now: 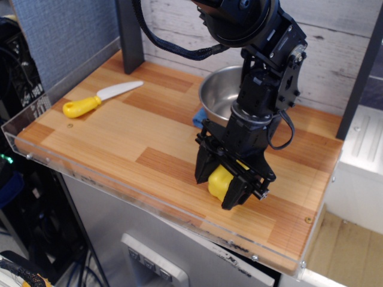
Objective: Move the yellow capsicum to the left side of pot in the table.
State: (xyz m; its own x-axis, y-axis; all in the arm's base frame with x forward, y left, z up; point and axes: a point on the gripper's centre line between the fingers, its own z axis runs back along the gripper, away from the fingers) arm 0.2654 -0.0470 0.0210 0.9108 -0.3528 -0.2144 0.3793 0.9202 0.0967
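Acrylic edge (119,194): clear strip along the near side of the table, running from the left of the frame down toward the lower right, with small screws showing through it.
Table (137,134): wooden top of light and reddish-brown striped planks, filling the middle of the frame.
Yellow capsicum (219,182): glossy yellow, lower centre-right of the frame, close to the near edge of the table; only a part of it shows between the black fingers, and whether it rests on the wood cannot be told.
Gripper (221,182): black, pointing down, its two fingers closed against the yellow capsicum, one on the left side and one on the right, both tips low by the table surface.
Arm (263,89): black, rising from the gripper toward the top centre of the frame, with a dark cable looping off to the left.
Toy knife (99,98): yellow handle and pale blade, lying flat in the left part of the table, well apart from the gripper.
Blue object (200,118): small, just left of the pot's base, mostly hidden.
Pot (218,95): shiny steel bowl behind the gripper, upper centre of the frame, partly covered by the arm.
Dark post (128,36): upright at the far left corner of the table.
Back wall (335,54): whitewashed planks behind everything.
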